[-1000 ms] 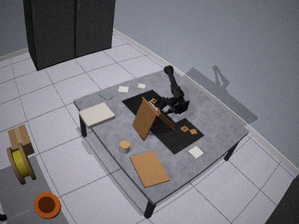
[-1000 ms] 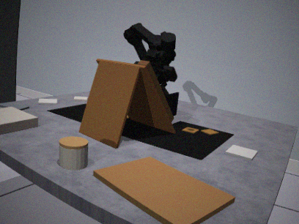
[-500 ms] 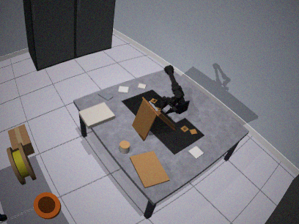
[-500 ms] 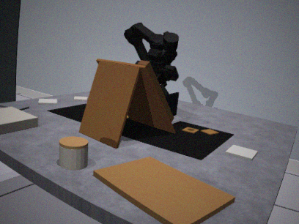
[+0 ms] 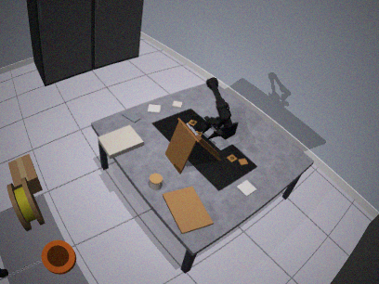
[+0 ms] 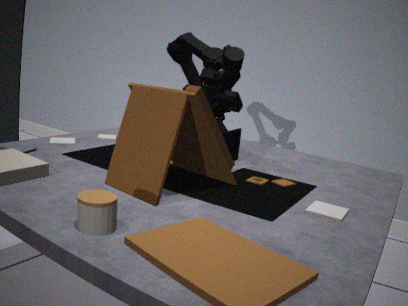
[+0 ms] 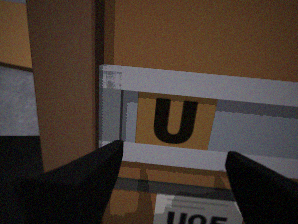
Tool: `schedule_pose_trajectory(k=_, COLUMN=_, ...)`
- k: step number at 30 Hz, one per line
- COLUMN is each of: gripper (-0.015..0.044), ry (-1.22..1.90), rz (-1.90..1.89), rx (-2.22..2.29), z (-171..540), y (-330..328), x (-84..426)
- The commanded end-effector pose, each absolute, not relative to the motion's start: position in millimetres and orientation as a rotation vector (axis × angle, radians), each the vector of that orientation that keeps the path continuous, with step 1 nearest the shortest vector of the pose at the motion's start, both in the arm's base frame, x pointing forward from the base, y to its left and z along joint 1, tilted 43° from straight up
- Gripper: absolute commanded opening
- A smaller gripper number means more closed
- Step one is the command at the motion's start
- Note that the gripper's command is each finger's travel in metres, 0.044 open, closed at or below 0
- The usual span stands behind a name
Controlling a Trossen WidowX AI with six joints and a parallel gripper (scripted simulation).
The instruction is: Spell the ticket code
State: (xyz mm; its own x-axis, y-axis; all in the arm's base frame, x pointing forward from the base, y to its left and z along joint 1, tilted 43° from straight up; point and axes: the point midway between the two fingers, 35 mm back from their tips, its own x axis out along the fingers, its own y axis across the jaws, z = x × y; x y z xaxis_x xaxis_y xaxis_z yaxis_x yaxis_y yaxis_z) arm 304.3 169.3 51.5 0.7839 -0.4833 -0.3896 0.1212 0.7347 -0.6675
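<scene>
The bench [image 5: 274,153] [image 6: 350,187] bears one peaked board [image 5: 181,146] [image 6: 145,140], three loose orange tiles [image 5: 231,158] [image 6: 257,180], three white cards [image 5: 246,187] [image 6: 327,210], one lidded cylinder [image 5: 155,181] [image 6: 97,214] and one flat orange panel [image 5: 188,210] [image 6: 215,260]. One lettered tile [image 7: 175,122] shows in the rail [image 7: 200,82]. On the floor are one spool [image 5: 25,204] and one carton [image 5: 28,172].

On the counter, a round container with a wooden-coloured lid [image 5: 155,181] [image 6: 97,213] stands beside a flat tan board [image 5: 188,210] [image 6: 220,260]. A pale slab [image 5: 121,140] [image 6: 20,167] lies at the counter's edge. An orange ring-shaped object [image 5: 47,256] is positioned on the floor below the counter.
</scene>
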Motion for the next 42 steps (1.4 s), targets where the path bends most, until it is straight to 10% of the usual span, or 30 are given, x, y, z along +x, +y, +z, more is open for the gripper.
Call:
schedule_pose_trajectory(k=1, gripper=0.0295, ry=0.578, rz=-0.354, rx=-0.665, z=53.6, y=171.6, x=303.1)
schedule_pose_trajectory(k=39, gripper=0.0295, ry=0.578, rz=-0.354, rx=-0.665, z=59.8, y=178.3, x=299.4)
schedule_pose_trajectory(k=42, gripper=0.0216, ry=0.584, rz=-0.352, rx=-0.671, z=57.7, y=176.8, x=298.3)
